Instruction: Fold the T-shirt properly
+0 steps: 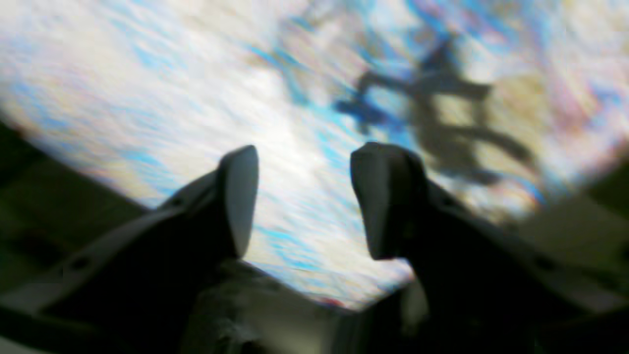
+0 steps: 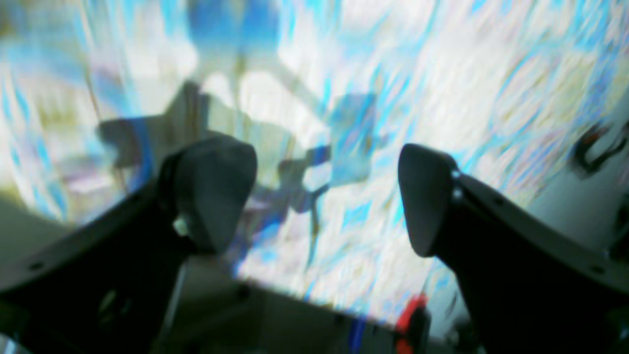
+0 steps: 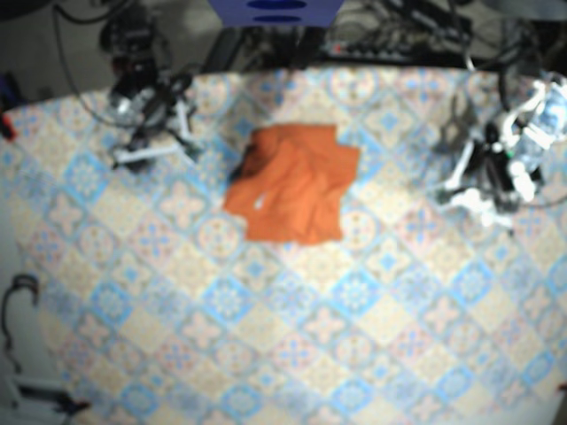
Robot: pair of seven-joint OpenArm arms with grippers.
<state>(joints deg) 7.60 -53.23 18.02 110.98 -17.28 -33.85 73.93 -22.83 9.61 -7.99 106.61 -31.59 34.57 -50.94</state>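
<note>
The orange T-shirt [image 3: 294, 183] lies bunched and partly folded on the patterned tablecloth [image 3: 292, 336], near the back middle in the base view. My left gripper [image 1: 302, 201] is open with nothing between its fingers and hovers over bare cloth; in the base view that arm [image 3: 483, 181] is far to the shirt's right. My right gripper [image 2: 319, 201] is also open and holds nothing; its arm [image 3: 146, 133] sits at the back left, well clear of the shirt. Both wrist views are blurred and the shirt is in neither.
A blue object [image 3: 275, 11] and tangled cables [image 3: 399, 31] sit behind the table's back edge. A dark cable loop [image 3: 18, 297] hangs off the left edge. The tablecloth covers the whole table.
</note>
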